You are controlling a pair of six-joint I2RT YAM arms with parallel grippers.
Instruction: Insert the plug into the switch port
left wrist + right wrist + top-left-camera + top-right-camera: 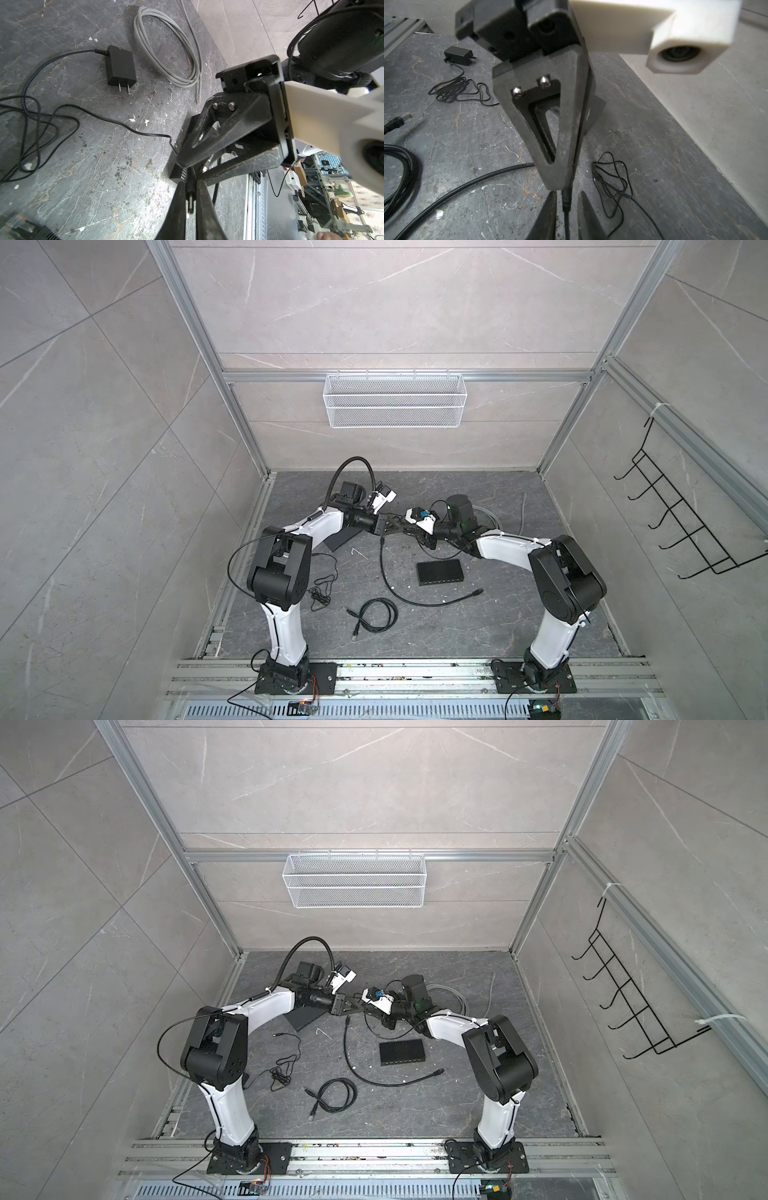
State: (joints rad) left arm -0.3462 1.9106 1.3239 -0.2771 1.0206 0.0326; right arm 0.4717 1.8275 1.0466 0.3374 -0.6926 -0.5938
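A black barrel plug (190, 196) with a metal tip is pinched between the fingers of my left gripper (190, 184), which is shut on it. My right gripper (568, 193) faces it tip to tip; its jaws stand apart on either side of the plug's black sleeve (566, 200), with a gap on each side. In both top views the two grippers (395, 527) (411, 531) meet above the middle of the floor. The flat black switch (440, 572) lies on the floor nearer the front, apart from both grippers.
A second black box (343, 540) lies partly under the left arm. Black power adaptors (120, 66) (458, 55) lie with tangled thin cords (324, 589). There is also a grey cable coil (168, 47), a coiled black cable (376, 616) and a long black cable (415, 599).
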